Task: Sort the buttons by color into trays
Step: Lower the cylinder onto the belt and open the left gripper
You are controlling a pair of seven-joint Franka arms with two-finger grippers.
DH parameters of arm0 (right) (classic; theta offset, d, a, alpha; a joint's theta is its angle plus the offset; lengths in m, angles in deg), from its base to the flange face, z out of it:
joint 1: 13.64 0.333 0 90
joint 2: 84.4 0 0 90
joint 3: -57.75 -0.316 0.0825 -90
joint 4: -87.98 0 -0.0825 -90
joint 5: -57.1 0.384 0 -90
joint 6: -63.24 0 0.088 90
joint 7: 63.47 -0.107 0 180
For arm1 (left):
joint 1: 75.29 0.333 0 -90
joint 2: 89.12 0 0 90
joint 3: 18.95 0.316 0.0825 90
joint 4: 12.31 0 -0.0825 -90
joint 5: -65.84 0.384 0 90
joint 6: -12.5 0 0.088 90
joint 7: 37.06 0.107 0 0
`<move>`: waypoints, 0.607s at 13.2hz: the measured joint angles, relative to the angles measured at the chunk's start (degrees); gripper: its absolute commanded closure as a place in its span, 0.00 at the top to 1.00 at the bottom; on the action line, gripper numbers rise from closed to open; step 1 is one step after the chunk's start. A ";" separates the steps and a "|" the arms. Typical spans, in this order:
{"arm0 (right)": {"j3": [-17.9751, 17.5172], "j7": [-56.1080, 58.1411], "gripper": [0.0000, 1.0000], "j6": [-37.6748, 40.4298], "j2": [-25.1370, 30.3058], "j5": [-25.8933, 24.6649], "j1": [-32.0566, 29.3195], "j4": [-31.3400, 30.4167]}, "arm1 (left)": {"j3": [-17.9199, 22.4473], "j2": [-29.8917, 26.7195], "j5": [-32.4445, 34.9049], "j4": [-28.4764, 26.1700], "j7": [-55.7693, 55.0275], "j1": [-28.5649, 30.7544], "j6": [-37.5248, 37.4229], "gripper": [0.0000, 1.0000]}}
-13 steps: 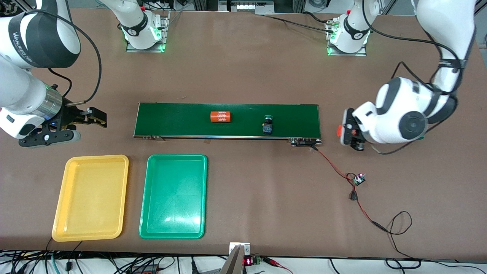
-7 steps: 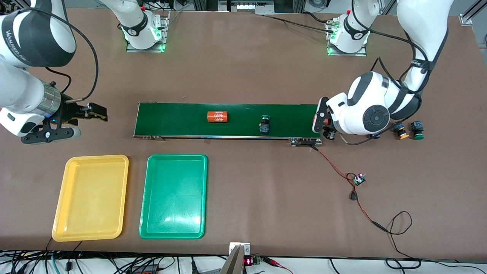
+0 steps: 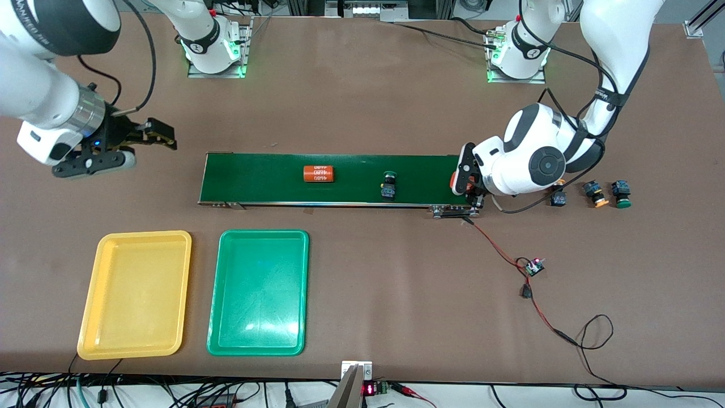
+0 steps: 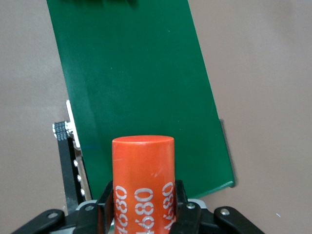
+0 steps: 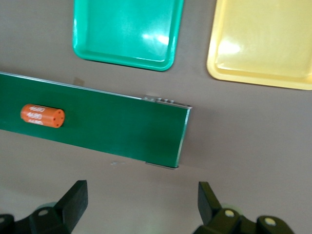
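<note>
Left gripper (image 4: 141,214) jaws clamped on orange cylinder (image 4: 143,180) over belt (image 3: 340,178); right gripper (image 5: 141,207) jaws apart.

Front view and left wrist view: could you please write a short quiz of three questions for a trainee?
1. True or false: the green tray already contains a button.
2. What is the left gripper holding? A: a green button. B: an orange cylinder. C: nothing.
3. How many buttons are on the conveyor belt?
Key: 1 false; 2 B; 3 one, the green-capped button.
</note>
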 measured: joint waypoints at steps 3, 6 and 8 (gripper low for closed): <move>-0.78 -1.33 1.00 -3.08 6.83 0.71 0.37 -8.83 | -0.38 0.00 -0.01 -1.10 -0.85 -0.34 0.57 0.00; -1.02 -9.17 1.00 -6.97 11.64 0.95 4.37 -15.64 | -0.63 0.00 -0.01 -2.38 -1.57 -0.70 0.97 0.00; -1.93 -13.64 1.00 -8.81 13.20 0.95 6.68 -17.96 | -0.78 0.00 -0.01 -2.75 -2.45 -0.79 2.36 0.00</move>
